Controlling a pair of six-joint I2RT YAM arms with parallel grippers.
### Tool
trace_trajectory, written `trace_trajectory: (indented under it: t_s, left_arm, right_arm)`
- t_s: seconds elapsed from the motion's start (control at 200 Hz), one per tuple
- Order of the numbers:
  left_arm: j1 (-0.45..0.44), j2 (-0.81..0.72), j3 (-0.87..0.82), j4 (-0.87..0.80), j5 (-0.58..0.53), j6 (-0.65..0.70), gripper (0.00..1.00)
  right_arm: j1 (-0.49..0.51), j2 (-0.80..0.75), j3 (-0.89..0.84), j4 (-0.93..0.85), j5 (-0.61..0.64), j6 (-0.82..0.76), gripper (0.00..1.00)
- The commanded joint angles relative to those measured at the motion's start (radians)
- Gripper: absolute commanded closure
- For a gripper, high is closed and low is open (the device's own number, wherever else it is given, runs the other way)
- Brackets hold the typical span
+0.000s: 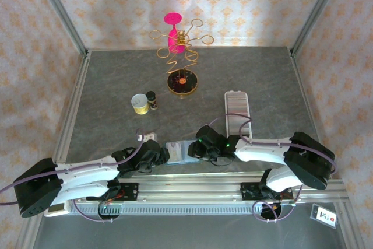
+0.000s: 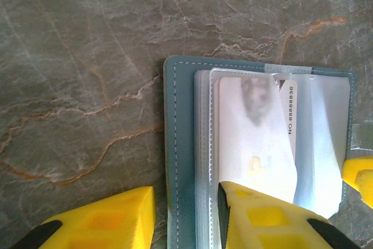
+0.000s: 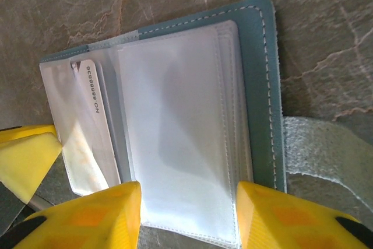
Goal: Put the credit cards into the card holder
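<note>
Card (image 2: 256,138) with a number printed along one edge sits tucked inside a clear sleeve (image 3: 175,132) of the open teal wallet (image 2: 175,155), which lies flat on the worktop (image 2: 87,56) near the front edge. I judge it is already in the card holder, where it has to go.

The left gripper (image 2: 183,208) straddles the wallet's stitched edge. Its jaws are spread, one over bare worktop and the other over the sleeves and the card's lower end, and nothing is pinched. The right gripper (image 3: 186,202) faces it from the opposite side, jaws also spread to either side of an empty sleeve page, gripping nothing that I can see.

I read this as one side steadying the wallet open while the other works at the card. A ribbed whitish tray lies well apart, farther back on the right.
</note>
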Motion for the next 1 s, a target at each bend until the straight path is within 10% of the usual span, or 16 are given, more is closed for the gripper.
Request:
trace_trajectory:
  t_s: [0.0, 0.996]
  left_arm:
    - [-0.006, 0.02, 0.006, 0.005, 0.018, 0.016, 0.65]
    - [-0.006, 0.042, -0.013, 0.023, 0.024, 0.007, 0.69]
  right_arm:
    - [0.01, 0.009, 0.003, 0.01, 0.014, 0.007, 0.54]
    - [0.03, -0.002, 0.042, 0.102, -0.001, 0.058, 0.49]
